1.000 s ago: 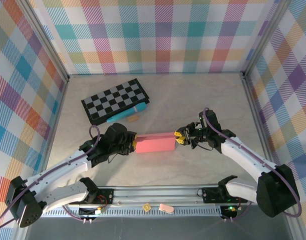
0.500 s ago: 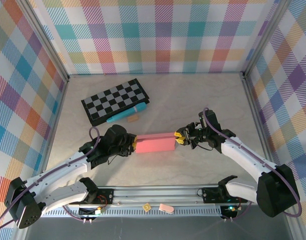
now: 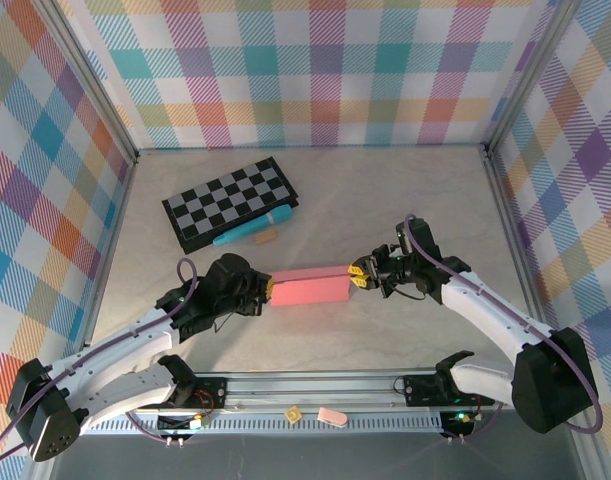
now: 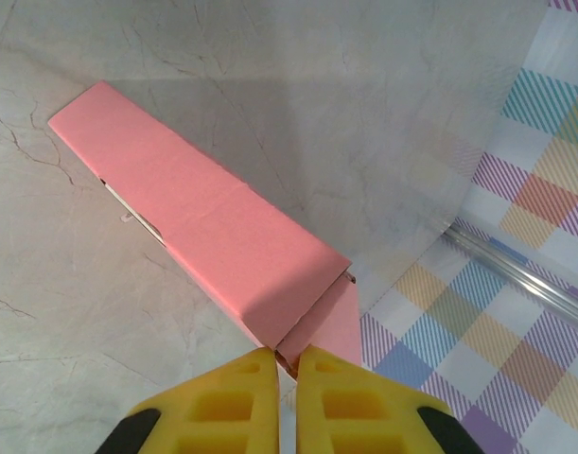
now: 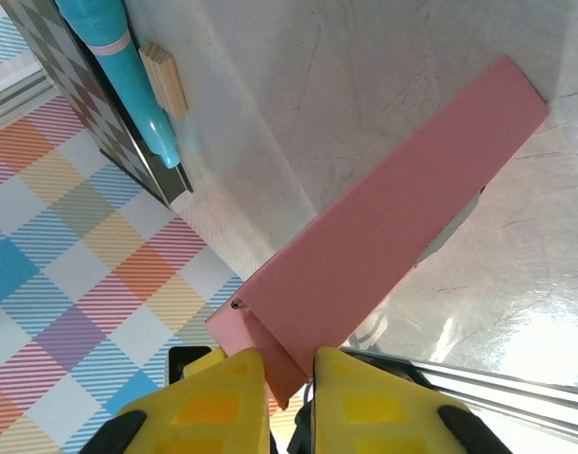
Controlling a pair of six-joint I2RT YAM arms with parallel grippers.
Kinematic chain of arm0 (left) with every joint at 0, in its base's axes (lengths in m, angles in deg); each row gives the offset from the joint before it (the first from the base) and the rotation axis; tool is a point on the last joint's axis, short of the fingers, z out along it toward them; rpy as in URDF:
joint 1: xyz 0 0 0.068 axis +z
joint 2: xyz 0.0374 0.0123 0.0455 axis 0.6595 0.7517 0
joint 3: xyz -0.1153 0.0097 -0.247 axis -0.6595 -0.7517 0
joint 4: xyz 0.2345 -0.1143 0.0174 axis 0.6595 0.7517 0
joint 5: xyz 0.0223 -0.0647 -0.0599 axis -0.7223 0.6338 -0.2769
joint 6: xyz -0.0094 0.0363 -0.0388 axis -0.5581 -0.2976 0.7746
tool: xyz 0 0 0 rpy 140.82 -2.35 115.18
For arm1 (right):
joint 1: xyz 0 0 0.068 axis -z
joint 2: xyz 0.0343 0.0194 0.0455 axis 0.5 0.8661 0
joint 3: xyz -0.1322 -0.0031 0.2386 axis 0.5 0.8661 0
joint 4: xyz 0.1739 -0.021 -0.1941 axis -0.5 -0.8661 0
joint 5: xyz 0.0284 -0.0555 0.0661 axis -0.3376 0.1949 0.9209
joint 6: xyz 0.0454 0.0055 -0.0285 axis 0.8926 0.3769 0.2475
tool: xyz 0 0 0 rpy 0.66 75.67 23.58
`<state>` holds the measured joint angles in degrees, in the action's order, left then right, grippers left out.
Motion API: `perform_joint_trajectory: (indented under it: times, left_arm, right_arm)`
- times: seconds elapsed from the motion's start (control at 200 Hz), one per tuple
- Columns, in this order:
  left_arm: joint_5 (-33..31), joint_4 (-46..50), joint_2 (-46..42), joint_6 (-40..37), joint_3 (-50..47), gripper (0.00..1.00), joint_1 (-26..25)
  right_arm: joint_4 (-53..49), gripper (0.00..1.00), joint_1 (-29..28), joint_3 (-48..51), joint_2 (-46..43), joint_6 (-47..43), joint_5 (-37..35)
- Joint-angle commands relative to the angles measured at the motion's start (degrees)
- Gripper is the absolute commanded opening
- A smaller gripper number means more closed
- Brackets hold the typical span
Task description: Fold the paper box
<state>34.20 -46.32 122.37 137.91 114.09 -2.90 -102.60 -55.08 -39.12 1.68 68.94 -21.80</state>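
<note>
One pink box [image 3: 308,289] is seen held above the middle of the table [image 3: 405,190], between the two arms. Its long axis is laid left to right across the top view, with the right end turned slightly toward the far wall. It is folded into a long, narrow form, and its broad pink face is turned upward. A short flap is carried at each end.

The left end is met by the left gripper [image 3: 268,290]. In the left wrist view its yellow fingers [image 4: 222,407] are brought almost together, and the thin pink end flap is pinched between them. The right end is met by the right gripper [image 3: 355,272]. In the right wrist view a corner of the other end flap is caught in the narrow gap between its fingers [image 5: 213,397], so that end is taken as grasped too. The box is thus held at both ends, with the grippers facing each other along its length.

One checkered board [image 3: 230,203] is set farther back and to the left, well apart from the box. One teal bar [image 3: 253,229] is laid against the board's near edge, and one small wooden block [image 3: 266,238] is placed just beside the bar. Two small pieces [image 3: 294,413] are seen on the rail [image 3: 365,385] at the near edge, one yellowish and one pink.
</note>
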Motion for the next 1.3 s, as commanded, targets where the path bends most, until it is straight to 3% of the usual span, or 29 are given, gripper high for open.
perform_joint_trajectory:
  times: [0.0,0.18,0.33,0.46,0.8,1.14,1.295]
  left_arm:
    - [0.0,6.1,0.9,0.8,-2.6,0.07,-0.5]
    - [0.3,6.1,1.2,1.0,-2.7,0.06,-0.6]
    - [0.4,6.1,1.2,1.3,-3.2,0.05,-0.8]
    - [0.5,6.2,1.1,1.2,-3.3,0.05,-0.9]
    - [0.5,6.2,1.0,1.5,-3.6,0.05,-1.1]
    - [0.4,6.5,0.1,1.5,-3.9,0.06,-1.3]
    - [0.1,6.5,-0.4,1.2,-3.3,0.12,-1.3]
  right_arm:
    - [-7.8,0.14,0.1,0.3,1.9,-1.2,-2.4]
    - [-12.4,0.10,0.1,0.0,2.7,-2.6,-2.1]
    - [-18.8,0.13,0.1,-0.9,4.3,-4.5,-1.6]
    - [-21.9,0.25,0.1,-2.5,4.7,-6.0,-2.1]
    - [-26.1,0.18,-0.1,-4.1,6.9,-8.6,-2.8]
    - [-32.7,0.22,-0.1,-6.0,9.5,-11.9,-3.8]
    - [-35.5,0.29,-0.2,-10.8,8.1,-12.4,-6.4]
